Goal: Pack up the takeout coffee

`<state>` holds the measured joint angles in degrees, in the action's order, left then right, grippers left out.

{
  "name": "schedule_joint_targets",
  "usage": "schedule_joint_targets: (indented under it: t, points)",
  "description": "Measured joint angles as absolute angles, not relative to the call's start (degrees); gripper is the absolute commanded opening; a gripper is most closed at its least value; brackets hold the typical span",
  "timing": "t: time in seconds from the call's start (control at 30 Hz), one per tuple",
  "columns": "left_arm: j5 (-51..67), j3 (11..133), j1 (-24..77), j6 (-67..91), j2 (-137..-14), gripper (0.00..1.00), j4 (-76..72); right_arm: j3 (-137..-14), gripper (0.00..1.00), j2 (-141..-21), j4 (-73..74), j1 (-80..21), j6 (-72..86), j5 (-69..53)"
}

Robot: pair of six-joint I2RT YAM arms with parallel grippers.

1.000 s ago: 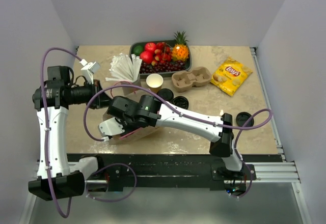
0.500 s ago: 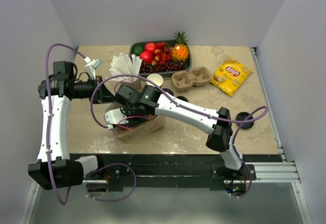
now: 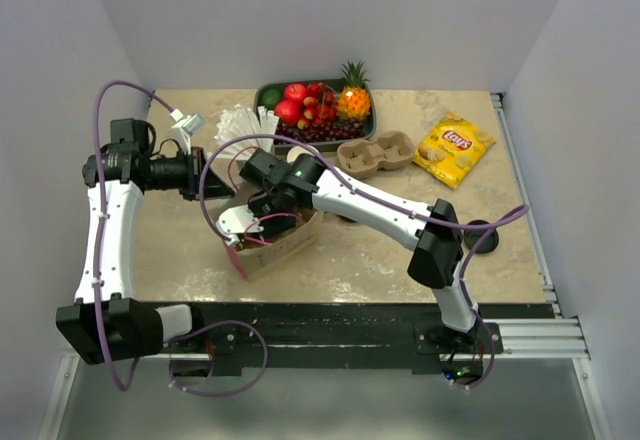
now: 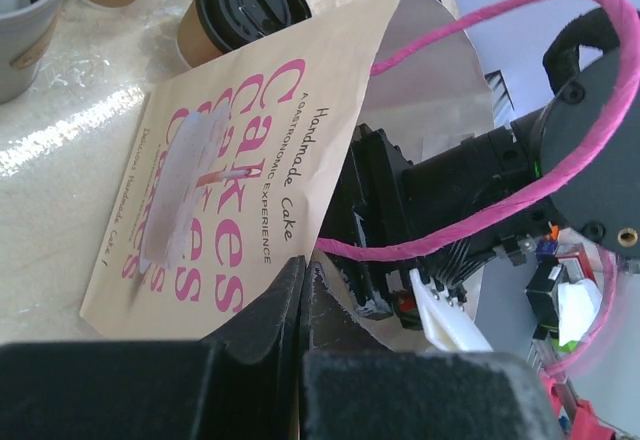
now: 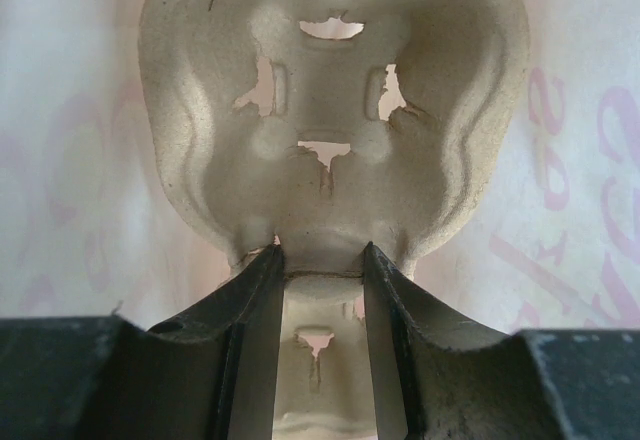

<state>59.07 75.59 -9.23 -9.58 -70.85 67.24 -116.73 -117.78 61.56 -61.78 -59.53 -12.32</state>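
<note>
The takeout coffee, a kraft cup with a black lid, stands on the table just beyond the bag in the left wrist view. In the top view my right arm hides most of it. A kraft paper bag printed "Handmade Cake" lies tilted with its mouth open. My left gripper is shut on the bag's rim. My right gripper reaches inside the bag. In the right wrist view it is shut on the middle ridge of a pulp cup carrier.
A second pulp carrier, a fruit tray and a chips bag sit at the back. A holder of white straws stands behind the bag. A loose black lid lies at the right. A grey cup stands near the bag.
The bag has tilted and shifted right and back, its mouth wider. My right gripper moved with it further inside. My left gripper moved back a little, still holding the rim.
</note>
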Motion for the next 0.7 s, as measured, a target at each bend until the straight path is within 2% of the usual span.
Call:
schedule_joint_targets:
  t: [0.7]
  points:
    - [63.2, 75.1, -9.2, -6.5, -73.2, 0.00, 60.6, -122.6, 0.28, -120.6, 67.6, -59.1, -73.4, -22.5]
